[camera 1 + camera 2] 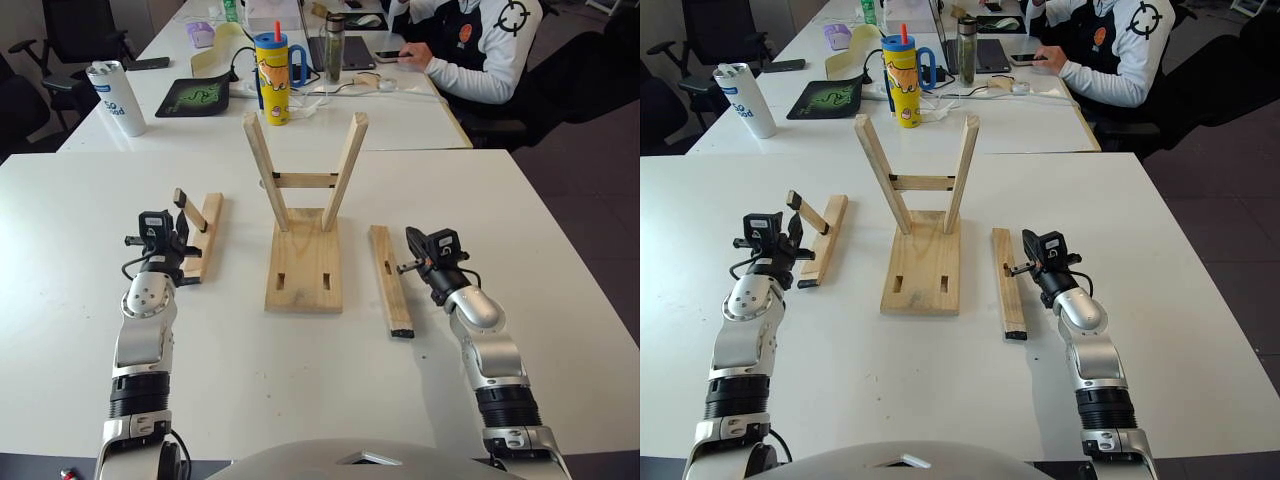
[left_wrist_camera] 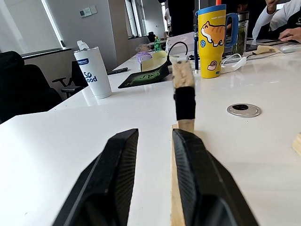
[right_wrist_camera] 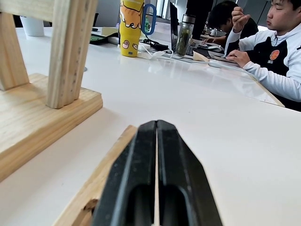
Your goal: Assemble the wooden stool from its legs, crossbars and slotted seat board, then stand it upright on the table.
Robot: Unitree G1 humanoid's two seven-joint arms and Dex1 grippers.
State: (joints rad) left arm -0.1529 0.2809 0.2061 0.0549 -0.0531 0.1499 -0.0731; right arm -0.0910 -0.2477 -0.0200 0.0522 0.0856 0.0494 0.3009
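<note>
left gripper (image 2: 153,136) fingers apart | right gripper (image 3: 156,125) pinched together — by loose leg (image 1: 389,280) | slotted seat board (image 1: 303,275) holds two legs (image 1: 264,168) | yellow tumbler (image 1: 272,82): red straw (image 1: 277,29)

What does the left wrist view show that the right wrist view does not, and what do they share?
Left wrist view: the open left gripper, a wooden piece with an upright stub ahead of it and a round metal cover in the table.
Right wrist view: the shut right gripper above a flat wooden strip, and the seat board with a leg standing in it.
Shared: the yellow cup with a blue handle, a white cup, a dark mat and the white table.
</note>
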